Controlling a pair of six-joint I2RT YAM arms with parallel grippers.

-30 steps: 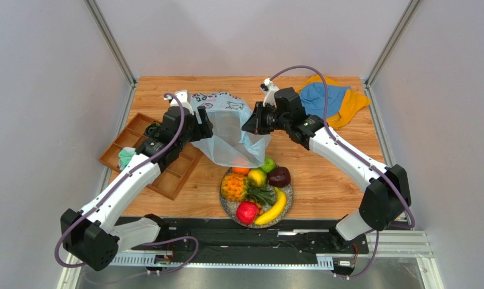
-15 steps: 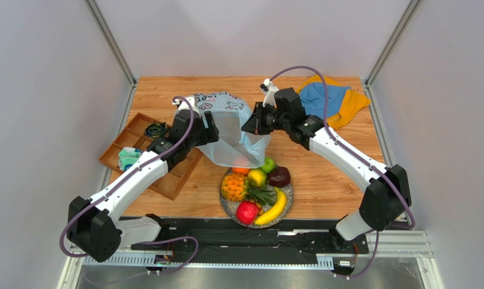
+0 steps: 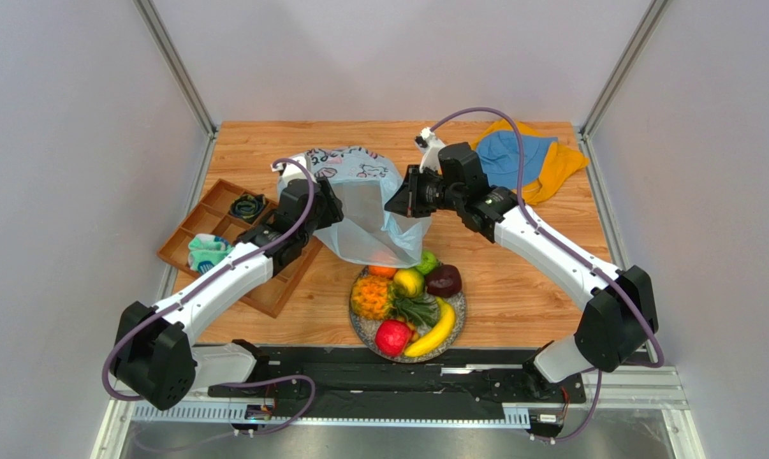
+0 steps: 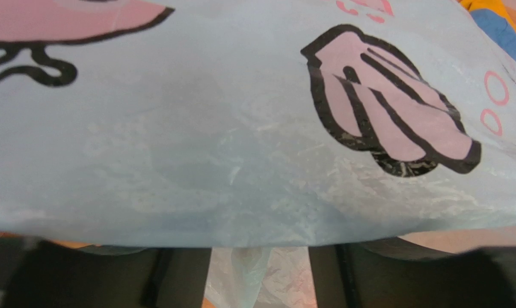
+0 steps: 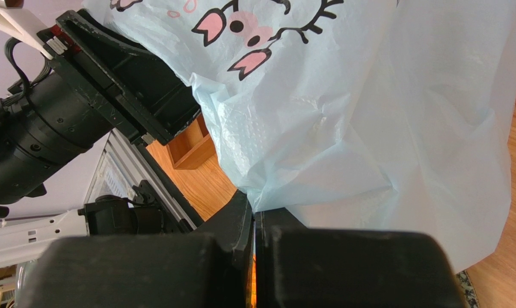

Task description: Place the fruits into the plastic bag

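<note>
The light blue plastic bag hangs upright between my two grippers at mid table. My right gripper is shut on the bag's right rim, seen in the right wrist view. My left gripper is at the bag's left side. In the left wrist view the bag drapes over it, and a fold of film hangs between its parted fingers. The fruits lie on a speckled plate just in front: orange, green apple, yellow-green fruit, maroon fruit, pineapple, red apple, banana.
A wooden compartment tray lies at the left under my left arm, with a teal item and a dark item in it. A blue hat on a yellow cloth lies at the back right.
My left arm has come down a little, partly closing its gripper at the bag's left side. The right gripper and the bag have stayed almost still.
</note>
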